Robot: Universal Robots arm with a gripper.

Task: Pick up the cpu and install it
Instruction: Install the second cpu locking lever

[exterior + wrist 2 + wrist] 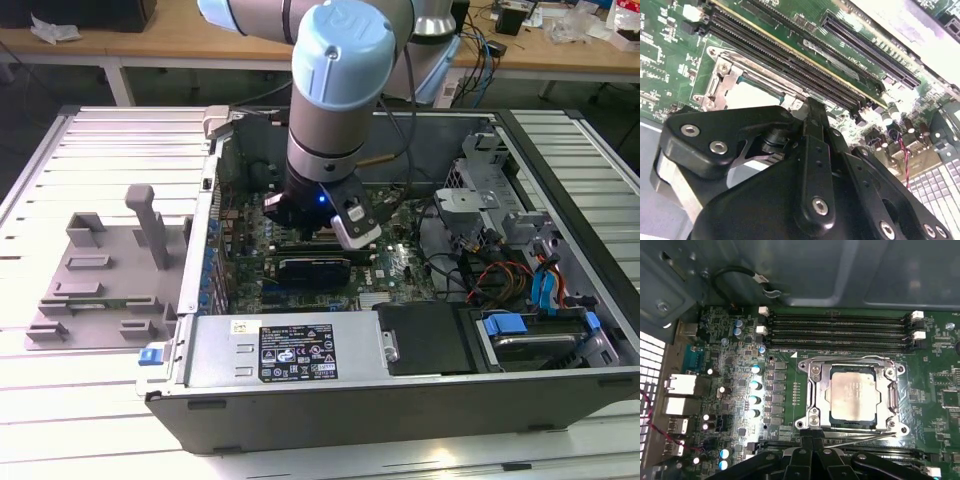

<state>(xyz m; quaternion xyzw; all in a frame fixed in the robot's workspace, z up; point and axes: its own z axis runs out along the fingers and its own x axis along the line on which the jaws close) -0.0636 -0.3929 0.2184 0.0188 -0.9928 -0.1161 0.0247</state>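
- The cpu (pixel 853 394), silvery top up, lies seated inside the socket frame (pixel 815 390) on the green motherboard (pixel 935 405), right of centre in the first wrist view.
- The pincer (pixel 812 446), bottom centre of that view, has its fingers drawn together, gripping nothing, just beside the frame's edge.
- In the exterior view, the arm (pixel 335 110) reaches down into the open computer case (pixel 400 385) at frame centre.
- Grey fixture blocks (pixel 100 280) rest on the bench (pixel 60 420), left of the case.

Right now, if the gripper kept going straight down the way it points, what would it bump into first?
Probably the motherboard beside the socket frame where the cpu already sits. The gripper hangs near that frame's edge, though depth is hard to judge.
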